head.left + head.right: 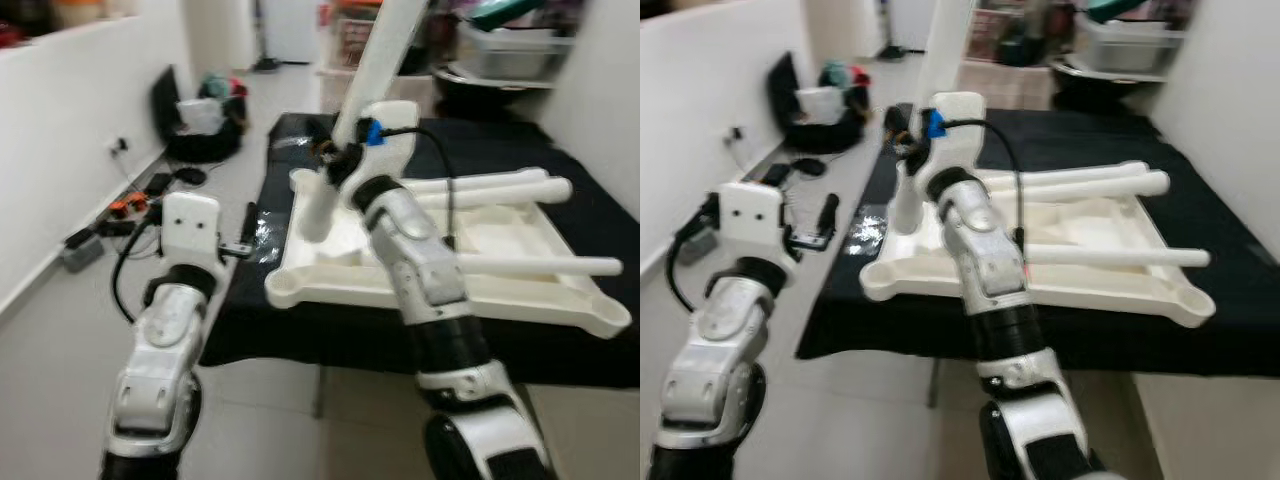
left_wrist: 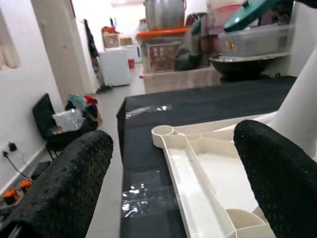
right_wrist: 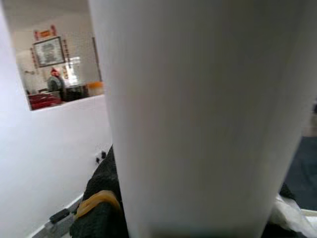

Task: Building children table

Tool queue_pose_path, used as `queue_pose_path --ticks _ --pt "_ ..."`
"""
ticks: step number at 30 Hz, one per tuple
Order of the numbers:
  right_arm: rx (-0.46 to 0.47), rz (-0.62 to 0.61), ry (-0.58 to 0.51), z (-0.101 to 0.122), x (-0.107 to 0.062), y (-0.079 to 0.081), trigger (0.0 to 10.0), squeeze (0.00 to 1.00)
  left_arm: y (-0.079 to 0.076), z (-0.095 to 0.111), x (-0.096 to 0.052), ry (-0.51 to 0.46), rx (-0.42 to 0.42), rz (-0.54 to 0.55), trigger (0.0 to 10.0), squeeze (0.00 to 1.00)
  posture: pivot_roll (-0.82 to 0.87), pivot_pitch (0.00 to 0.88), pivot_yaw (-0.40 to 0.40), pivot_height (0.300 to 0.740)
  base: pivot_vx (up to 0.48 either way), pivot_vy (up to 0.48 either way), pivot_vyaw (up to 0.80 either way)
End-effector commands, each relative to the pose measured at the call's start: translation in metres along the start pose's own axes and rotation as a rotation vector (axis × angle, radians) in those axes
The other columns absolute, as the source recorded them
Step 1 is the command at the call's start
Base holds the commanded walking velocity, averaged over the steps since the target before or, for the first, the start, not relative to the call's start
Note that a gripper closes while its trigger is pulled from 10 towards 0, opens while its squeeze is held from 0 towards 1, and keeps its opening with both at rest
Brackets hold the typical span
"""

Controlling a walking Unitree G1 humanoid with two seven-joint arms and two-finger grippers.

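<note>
A white plastic tabletop (image 1: 520,292) lies upside down on a black-covered table (image 1: 590,215). Two white legs (image 1: 485,186) (image 1: 545,266) stick out sideways from it toward the right. My right gripper (image 1: 345,162) is shut on a third white leg (image 1: 385,55), holding it tilted upright over the tabletop's far left corner socket (image 1: 310,205). In the right wrist view this leg (image 3: 198,114) looms close, with one black finger (image 3: 99,208) beside it. My left gripper (image 1: 247,228) hovers at the table's left edge, open with nothing between its fingers (image 2: 74,183); the tabletop's corner socket (image 2: 162,131) lies ahead of it.
A black chair with bags (image 1: 205,115) stands by the left wall. Cables and a power strip (image 1: 120,212) lie on the floor beside my left arm. A shiny plastic wrapper (image 1: 262,232) rests on the black cloth. Shelves with tubs (image 1: 510,50) stand behind the table.
</note>
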State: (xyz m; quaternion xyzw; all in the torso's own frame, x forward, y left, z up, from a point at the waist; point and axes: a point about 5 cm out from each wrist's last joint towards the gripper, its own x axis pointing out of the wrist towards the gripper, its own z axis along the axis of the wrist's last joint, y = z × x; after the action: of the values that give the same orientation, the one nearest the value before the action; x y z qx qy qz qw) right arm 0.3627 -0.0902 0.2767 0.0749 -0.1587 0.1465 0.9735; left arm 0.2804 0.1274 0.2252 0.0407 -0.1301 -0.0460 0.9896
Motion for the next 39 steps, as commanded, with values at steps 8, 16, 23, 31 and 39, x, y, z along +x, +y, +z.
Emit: queue_pose_path --ticks 8,16,23,31,39 --pt "0.017 0.053 -0.038 0.007 0.002 0.013 10.0 0.0 0.01 -0.002 -0.001 0.032 -0.008 0.061 10.0 0.0 0.0 0.031 -0.057 0.74 0.0 0.0 0.0" --pt "0.016 0.163 -0.061 0.016 0.008 0.011 10.0 0.0 0.009 -0.006 -0.004 0.047 -0.008 0.068 10.0 0.0 -0.01 0.033 -0.06 0.74 0.0 0.0 0.0" --pt "-0.026 0.186 -0.054 0.016 0.01 0.01 10.0 0.0 0.005 -0.011 -0.01 0.078 -0.025 0.064 10.0 0.0 -0.01 0.036 -0.064 0.74 0.0 0.0 0.34" --pt "-0.029 0.185 -0.035 0.016 0.014 0.009 10.0 0.0 0.004 -0.013 -0.012 0.088 -0.03 0.064 10.0 0.0 -0.01 0.034 -0.066 0.74 0.0 0.0 0.58" --pt "0.021 0.283 -0.032 0.019 0.02 0.01 10.0 0.0 0.002 -0.018 -0.017 0.11 -0.041 0.046 10.0 0.0 -0.01 0.04 -0.072 0.74 0.0 0.0 0.0"
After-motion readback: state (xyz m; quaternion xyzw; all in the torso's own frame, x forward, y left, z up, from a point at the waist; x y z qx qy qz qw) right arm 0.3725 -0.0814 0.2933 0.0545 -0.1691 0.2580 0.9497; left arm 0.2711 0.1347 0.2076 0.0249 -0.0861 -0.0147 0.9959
